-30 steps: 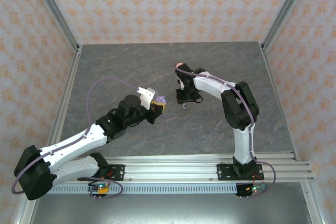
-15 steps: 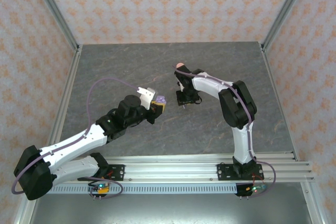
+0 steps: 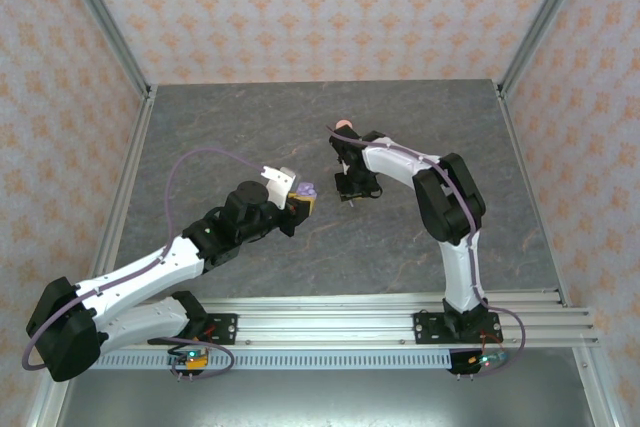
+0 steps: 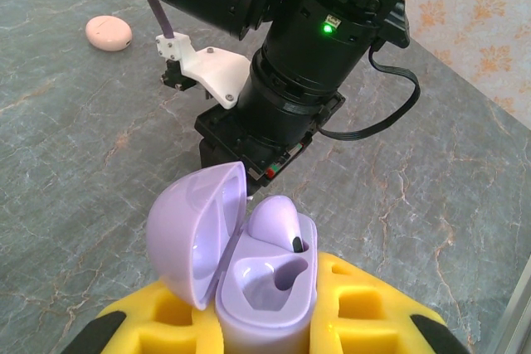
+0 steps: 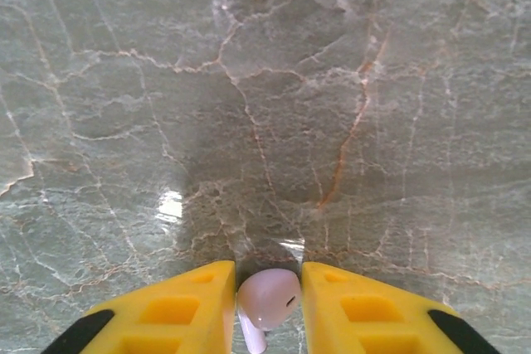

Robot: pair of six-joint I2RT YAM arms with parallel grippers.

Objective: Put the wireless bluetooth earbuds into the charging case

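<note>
My left gripper (image 3: 303, 199) is shut on the base of an open lilac charging case (image 4: 267, 283), held upright with its lid (image 4: 192, 234) swung back to the left. One lilac earbud (image 4: 276, 221) sits in the case's far slot, while the near slot is empty. My right gripper (image 5: 267, 279) points down at the table a little right of the case, its yellow fingers (image 5: 187, 304) pressed against both sides of a second lilac earbud (image 5: 270, 298) that lies on the marble. The top view shows the right gripper (image 3: 350, 193) low over the table.
A shut salmon-pink case (image 3: 344, 125) lies on the table just beyond the right wrist, and shows as a pink case (image 4: 109, 33) at the far left of the left wrist view. The right arm's wrist (image 4: 307, 64) hangs close behind the open lilac case. Aluminium frame posts border the grey marble table (image 3: 240, 127).
My right gripper's jaws have narrowed onto the lilac earbud, and that wrist has edged slightly left. The left arm and its case have stayed still.
</note>
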